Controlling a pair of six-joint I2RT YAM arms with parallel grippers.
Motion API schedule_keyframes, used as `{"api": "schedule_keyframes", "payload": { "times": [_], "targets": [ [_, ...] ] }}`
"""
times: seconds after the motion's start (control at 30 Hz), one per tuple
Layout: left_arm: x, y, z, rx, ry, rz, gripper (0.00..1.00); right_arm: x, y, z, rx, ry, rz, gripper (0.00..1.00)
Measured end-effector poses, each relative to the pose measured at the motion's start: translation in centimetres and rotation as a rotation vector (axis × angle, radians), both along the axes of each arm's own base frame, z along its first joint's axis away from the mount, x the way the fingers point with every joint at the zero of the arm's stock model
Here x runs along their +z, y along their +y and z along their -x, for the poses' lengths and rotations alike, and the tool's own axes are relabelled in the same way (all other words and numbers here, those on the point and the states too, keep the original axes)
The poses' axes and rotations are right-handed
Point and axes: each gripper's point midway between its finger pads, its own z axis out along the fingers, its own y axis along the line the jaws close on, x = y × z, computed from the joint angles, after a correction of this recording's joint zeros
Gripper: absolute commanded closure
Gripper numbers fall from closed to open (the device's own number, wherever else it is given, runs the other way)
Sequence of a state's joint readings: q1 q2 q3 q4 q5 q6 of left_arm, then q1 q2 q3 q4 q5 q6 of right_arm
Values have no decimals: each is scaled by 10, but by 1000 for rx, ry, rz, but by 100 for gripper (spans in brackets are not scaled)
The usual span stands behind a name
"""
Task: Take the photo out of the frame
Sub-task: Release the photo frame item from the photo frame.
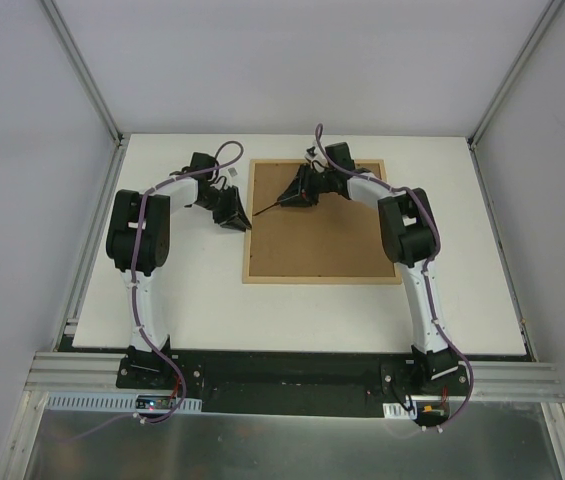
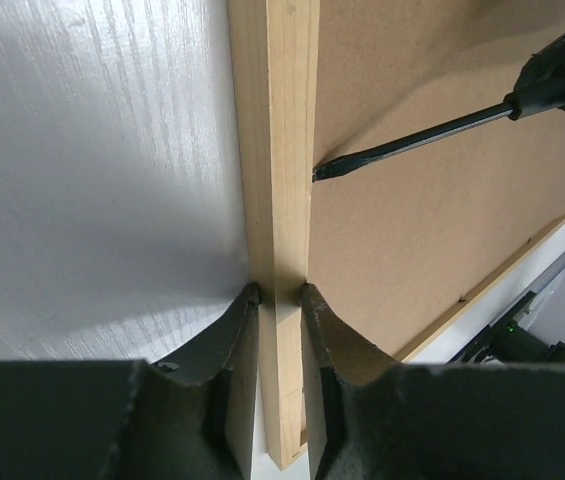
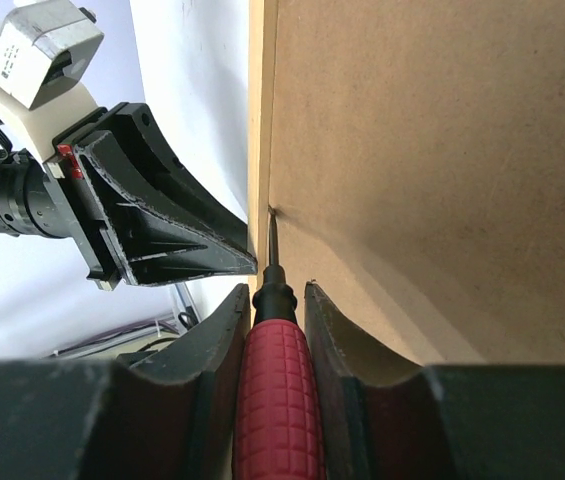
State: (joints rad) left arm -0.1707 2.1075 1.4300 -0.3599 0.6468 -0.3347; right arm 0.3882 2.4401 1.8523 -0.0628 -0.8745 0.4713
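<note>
The frame (image 1: 322, 245) lies face down on the table (image 1: 182, 300), its brown fibreboard back turned up. My left claw (image 2: 279, 295) straddles the frame's left wooden rail, with one finger on the outer side and one on the fibreboard side. Both are pressed to the wood, so it is a pinch that steadies the rail. My right claw (image 3: 278, 295) is clamped on the red handle of a screwdriver (image 3: 274, 400). Its blade reaches across the back of the frame to the seam where the fibreboard meets that same left rail.

I judge this to be the step of freeing the back, which must come off before anything inside can be lifted out. The next move calls for keeping the tip seated in the seam at a low angle and levering gently. My left claw has to hold the rail down so the frame does not slide or tip.

The photo does not show anywhere; I take it to be inside the frame, beneath the back. There is a small dark mark at the blade's tip, but I cannot tell whether it is a tab, a clip or only a gap. My wrist views cut off most of the frame.
</note>
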Motion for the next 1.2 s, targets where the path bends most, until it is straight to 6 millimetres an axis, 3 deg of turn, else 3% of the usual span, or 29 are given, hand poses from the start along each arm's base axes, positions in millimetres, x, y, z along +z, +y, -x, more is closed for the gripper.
{"api": "schedule_keyframes", "payload": {
  "times": [0.53, 1.0, 1.2],
  "targets": [
    [1, 0, 0, 11, 12, 11, 100, -6, 3, -1, 3, 19, -48, 99],
    [1, 0, 1, 11, 18, 9, 100, 0, 16, -7, -3, -47, -1, 100],
    [2, 0, 2, 12, 20, 7, 100, 13, 23, -7, -15, -113, 133, 100]
  ]
}}
